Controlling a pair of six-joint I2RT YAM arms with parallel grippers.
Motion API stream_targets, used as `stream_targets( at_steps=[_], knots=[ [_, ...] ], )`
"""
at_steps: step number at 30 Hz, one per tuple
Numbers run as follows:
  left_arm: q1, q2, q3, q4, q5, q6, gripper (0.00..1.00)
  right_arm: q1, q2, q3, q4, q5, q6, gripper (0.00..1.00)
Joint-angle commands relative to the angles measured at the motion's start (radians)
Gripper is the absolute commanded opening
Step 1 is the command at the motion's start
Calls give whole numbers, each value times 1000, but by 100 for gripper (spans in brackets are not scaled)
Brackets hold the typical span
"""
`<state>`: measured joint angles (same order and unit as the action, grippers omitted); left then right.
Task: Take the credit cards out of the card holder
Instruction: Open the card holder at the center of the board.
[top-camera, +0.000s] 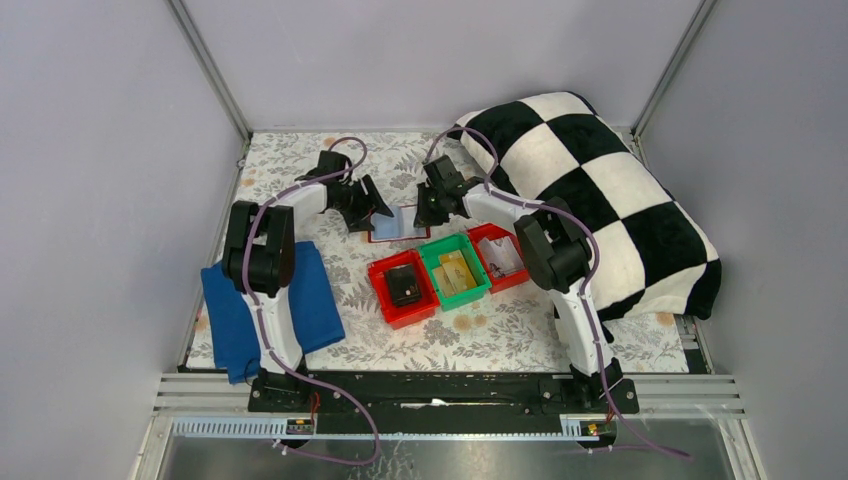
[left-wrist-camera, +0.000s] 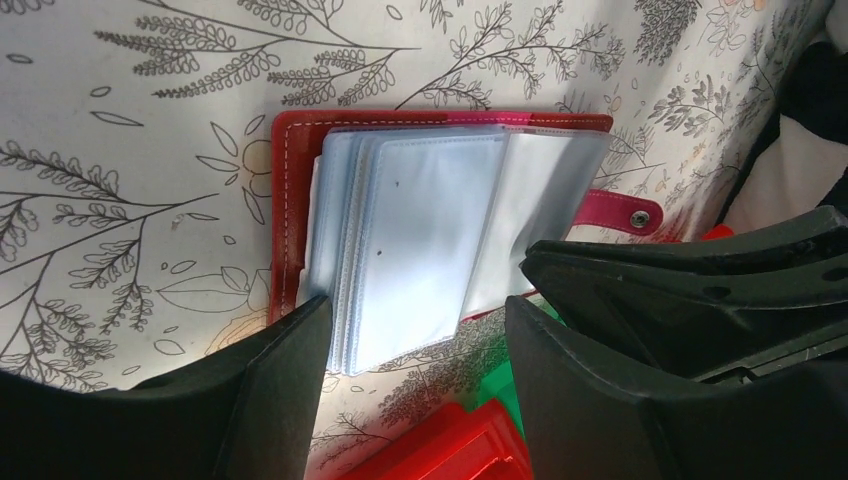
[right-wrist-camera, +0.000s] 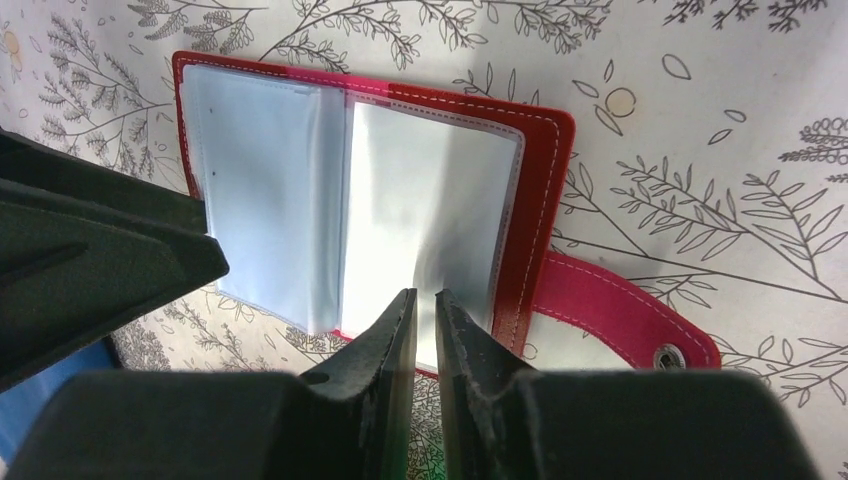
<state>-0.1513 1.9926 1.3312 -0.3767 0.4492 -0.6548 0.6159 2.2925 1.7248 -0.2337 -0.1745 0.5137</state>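
- Black fingers of the right gripper (right-wrist-camera: 425, 295) fill the bottom of its wrist view. They are drawn almost together with only a thin slit between them, at the 6 o'clock edge of the right-hand sleeve page. Whether they pinch that page cannot be told.
- The card holder (right-wrist-camera: 545, 200) lies open and flat on the table, red cover down and clear sleeve pages up.
- In the top view it sits just toward 12 o'clock from the table's middle, between the two grippers.
- The sleeves show as a pale whitish-blue stack with no credit cards to be seen in them, and none out on the table.
- A red strap tab (right-wrist-camera: 610, 305) with a metal snap lies flat on the cloth at the holder's 4 o'clock in the right wrist view.
- The left gripper (left-wrist-camera: 418, 305) is released, its fingers wide apart. In its wrist view they straddle the 6 o'clock edge of the sleeve stack, and contact is not clear.
- Three bins stand in a row at 5 o'clock of the holder in the top view:
  - a red bin (top-camera: 378, 285) with a black boxy object (top-camera: 404, 284);
  - a green bin (top-camera: 430, 262) with yellow-tan flat items (top-camera: 455, 272);
  - a second red bin (top-camera: 487, 232) with something pale inside.
- A blue cloth (top-camera: 320, 300) lies at 8 o'clock, under the left arm.
- A black-and-white checkered cushion (top-camera: 600, 190) lies at 3 o'clock.
- A floral-print table cover (top-camera: 500, 335) lies under everything.
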Motion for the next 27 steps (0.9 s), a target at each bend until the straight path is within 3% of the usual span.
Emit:
stream_targets(
  at_steps=[1,12,27],
  knots=[
    [2,2,50,1,6,10,68,-6,47,32,-34,91,-12,21],
    [-33,-102,40,10,-85,23,69,-7,22,19,-39,86,-28,21],
    [-86,-31,41,-32,-238,24,73,-6,3,-36,-4,72,-11,21]
  ],
)
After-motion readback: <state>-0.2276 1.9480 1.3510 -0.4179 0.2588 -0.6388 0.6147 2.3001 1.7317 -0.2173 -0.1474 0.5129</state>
